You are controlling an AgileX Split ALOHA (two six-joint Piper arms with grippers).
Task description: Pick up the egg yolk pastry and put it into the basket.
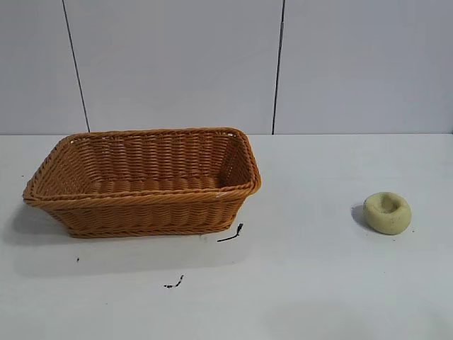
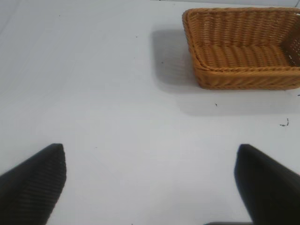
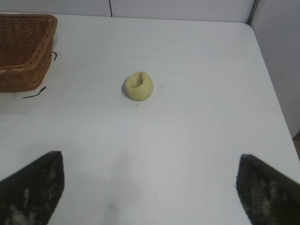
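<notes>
Bright, even light from above whitens the table (image 1: 318, 283). The basket (image 1: 141, 180) casts a soft grey shadow toward the table's left edge, the egg yolk pastry (image 1: 387, 212) a faint one. Both wrist views' near fingertips (image 3: 33, 187) look blurred.

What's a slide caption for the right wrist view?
Open right gripper hovers over the table, egg yolk pastry ahead, basket at left.

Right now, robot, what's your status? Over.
Left gripper open, empty. Right gripper open, empty. Egg yolk pastry on table, right of basket, untouched. Path clear.
</notes>
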